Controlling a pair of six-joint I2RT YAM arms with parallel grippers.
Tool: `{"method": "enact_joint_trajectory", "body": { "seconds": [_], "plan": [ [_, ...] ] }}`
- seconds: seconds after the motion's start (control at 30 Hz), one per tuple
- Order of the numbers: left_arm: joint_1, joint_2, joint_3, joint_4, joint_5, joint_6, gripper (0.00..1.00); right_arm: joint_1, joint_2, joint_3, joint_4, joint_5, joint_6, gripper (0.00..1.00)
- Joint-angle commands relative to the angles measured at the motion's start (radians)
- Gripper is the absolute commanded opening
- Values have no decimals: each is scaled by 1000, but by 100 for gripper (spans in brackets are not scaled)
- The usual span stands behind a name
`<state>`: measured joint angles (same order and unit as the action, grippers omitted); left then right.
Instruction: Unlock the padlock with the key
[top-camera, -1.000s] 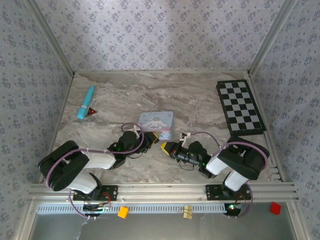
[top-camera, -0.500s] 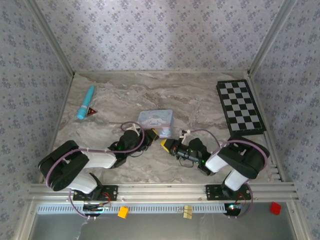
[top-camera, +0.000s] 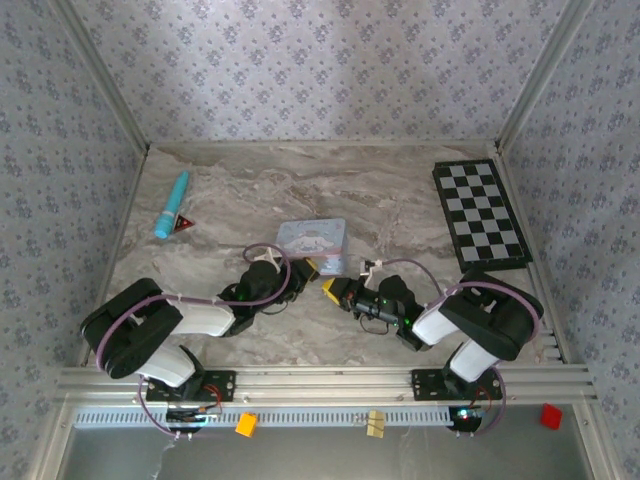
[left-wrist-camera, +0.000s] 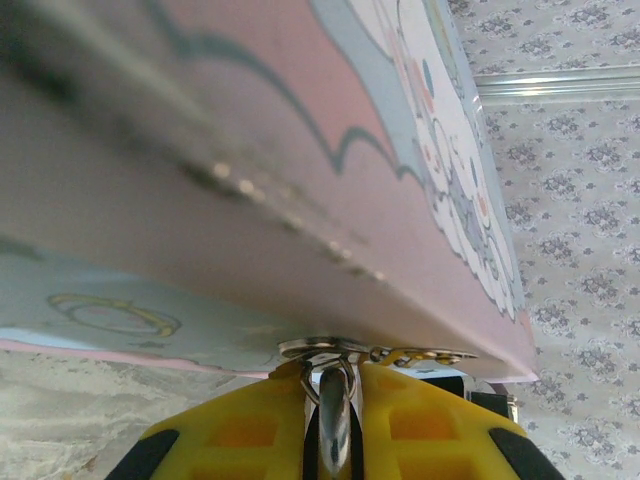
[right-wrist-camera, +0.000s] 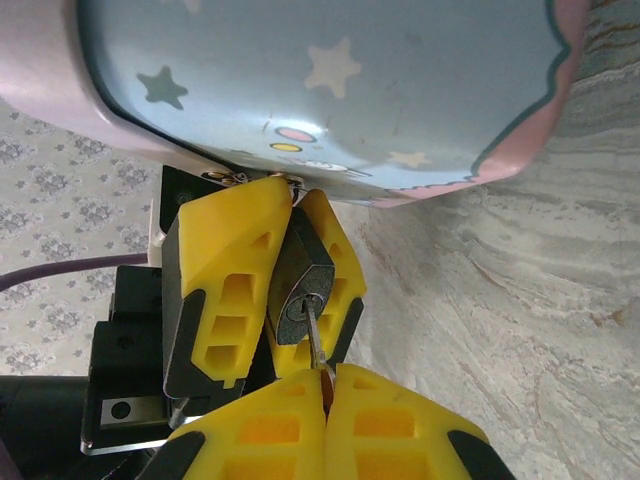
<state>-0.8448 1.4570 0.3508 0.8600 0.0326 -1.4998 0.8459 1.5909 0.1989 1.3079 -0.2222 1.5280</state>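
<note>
The small dark padlock hangs by its thin shackle from the hasp of the pastel tin. My left gripper is shut on the padlock's body, and its yellow fingers stand on either side of it in the right wrist view. The key has its blade in the keyhole at the padlock's end. My right gripper is shut on the key's head. In the top view the two grippers meet tip to tip at the tin's near edge, the left gripper facing the right gripper.
A checkerboard lies at the back right. A teal pen and a small red triangle lie at the back left. The marble table is walled by patterned panels on three sides.
The right wrist has crept slightly toward the tin, and the tin has shifted a little away from the arms. Both grips are unchanged.
</note>
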Motion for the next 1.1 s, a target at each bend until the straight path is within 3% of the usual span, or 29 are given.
{"method": "enact_joint_trajectory", "body": {
  "seconds": [0.0,0.4,1.07],
  "plan": [
    [-35,-18,10,91,104,18,4,-13,-30,8,85,33,23,0],
    [-19,-23,-15,166,85,8,3,32,-44,11,58,64,7,0],
    [15,-69,-18,108,95,16,2,25,-81,-17,36,64,-18,0]
  ]
}}
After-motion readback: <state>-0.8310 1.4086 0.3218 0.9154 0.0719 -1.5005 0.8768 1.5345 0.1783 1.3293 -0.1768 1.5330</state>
